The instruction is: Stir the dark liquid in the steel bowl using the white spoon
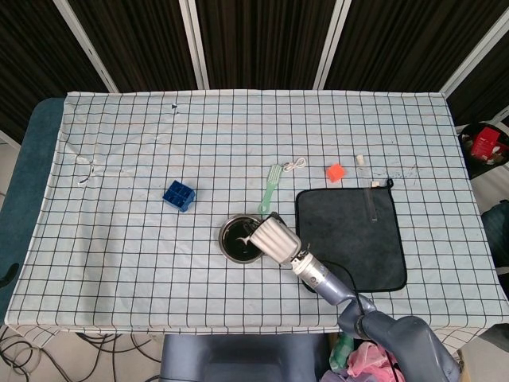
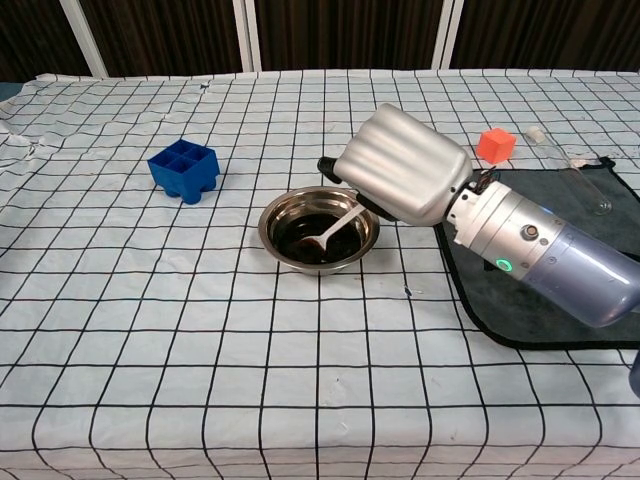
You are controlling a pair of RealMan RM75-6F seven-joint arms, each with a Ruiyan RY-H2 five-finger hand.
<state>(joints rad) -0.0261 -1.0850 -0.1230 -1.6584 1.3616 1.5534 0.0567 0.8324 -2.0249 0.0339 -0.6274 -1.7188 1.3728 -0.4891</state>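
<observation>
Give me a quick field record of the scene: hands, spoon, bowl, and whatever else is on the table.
right hand: letting go of the white spoon's handle, over the bowl's right rim
left hand: not in view
white spoon: bowl end down in the dark liquid
steel bowl: upright on the checked cloth
dark mat: right of the bowl
blue tray: left of the bowl
orange block: beyond the mat
green fork: behind the bowl
</observation>
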